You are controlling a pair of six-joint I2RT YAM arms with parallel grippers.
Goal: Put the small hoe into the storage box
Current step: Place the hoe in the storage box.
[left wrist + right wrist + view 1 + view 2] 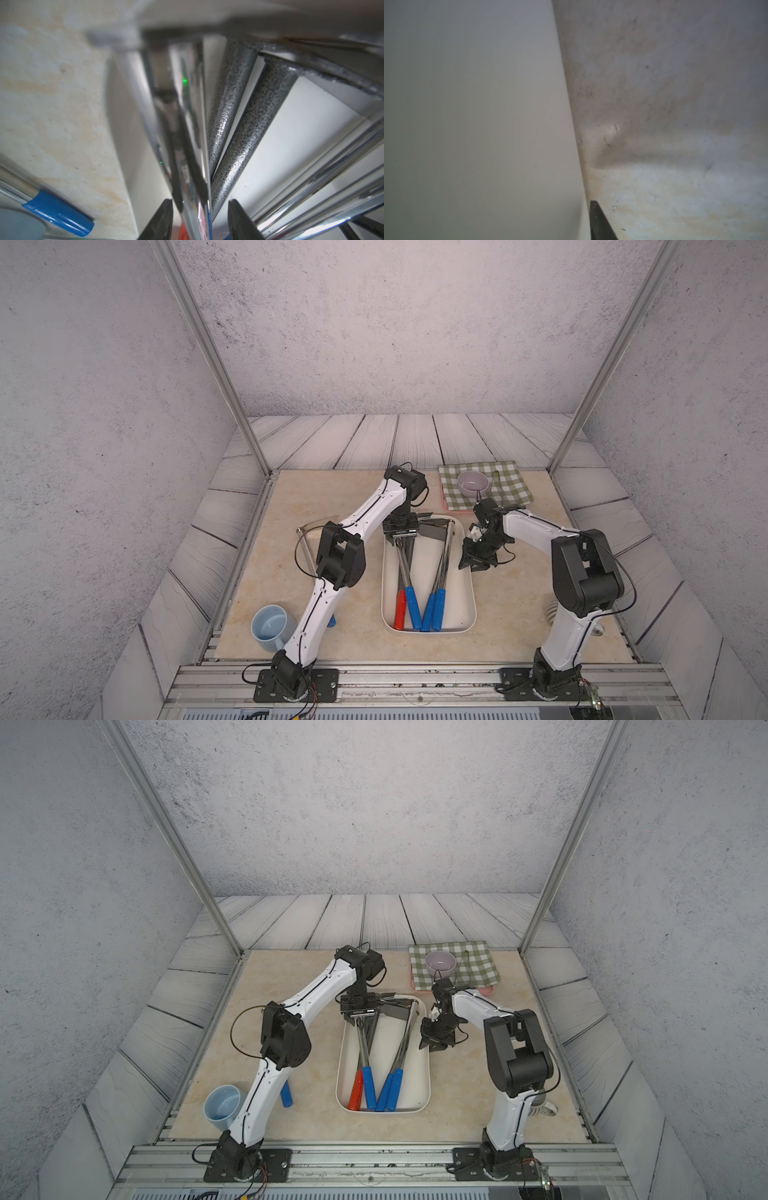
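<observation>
So the small hoe (pixel 188 145) is already down in the storage box (pixel 467 593). Its chrome shaft runs right between the left gripper (pixel 200 220)'s two black fingertips (pixel 164 220), with a gap on either side, so those jaws are parted around the shaft and not pinching it. In both top views that gripper hangs over the far end of the box, above the tool heads. From up there I honestly can't tell which handle belongs to the hoe.

The box holds four hand tools lying lengthwise, heads at the far end and grips at the near end. That's one red grip (pixel 400 610) and three blue grips (pixel 436 610).

The right gripper (pixel 471 566) points down just beside the box's right wall. Its wrist camera only catches one dark fingertip (pixel 600 224), right next to the cream outer wall on the table side. Whether those jaws are nipping the wall or just sitting close, I can't tell.

Further out, a fifth tool with a blue handle (pixel 286 1094) lies on the beige tabletop (pixel 353 497) left of the box, mostly hidden under the left arm. A light blue mug (pixel 269 626) sits at the near left corner. At the far right there's a green checked cloth (pixel 507 485) over a pink tray (pixel 484 991), with a pale lilac bowl (pixel 473 483) on it.
</observation>
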